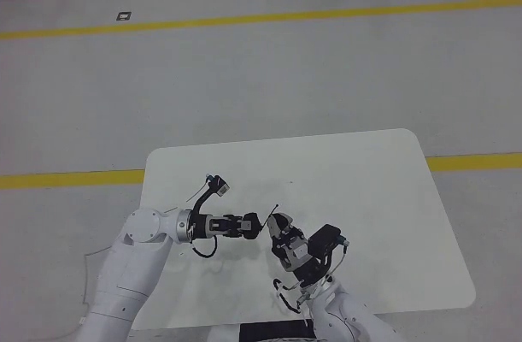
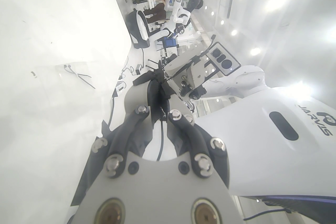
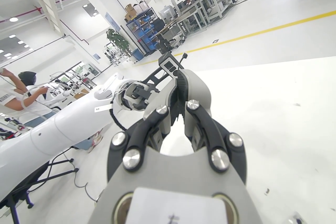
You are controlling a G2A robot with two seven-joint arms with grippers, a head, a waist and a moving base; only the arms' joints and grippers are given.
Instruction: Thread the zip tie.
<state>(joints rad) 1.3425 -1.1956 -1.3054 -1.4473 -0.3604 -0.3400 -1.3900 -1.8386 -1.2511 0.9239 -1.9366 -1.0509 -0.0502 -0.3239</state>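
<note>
Clamping zip tie (image 3: 184, 55), left fingers (image 2: 139, 96) face right fingers (image 3: 197, 88) over table (image 1: 372, 188).

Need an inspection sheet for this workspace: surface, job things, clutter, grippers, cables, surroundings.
Surface: white table, a few dark specks.
Job's things: zip tie held off the table, head end jutting past the tips of the right gripper.
Clutter: nothing seen.
Grippers: left gripper and right gripper both shut on the zip tie, tips close together.
Cables: black cable looped at the left arm's wrist.
Surroundings: grey floor, yellow lines.
</note>
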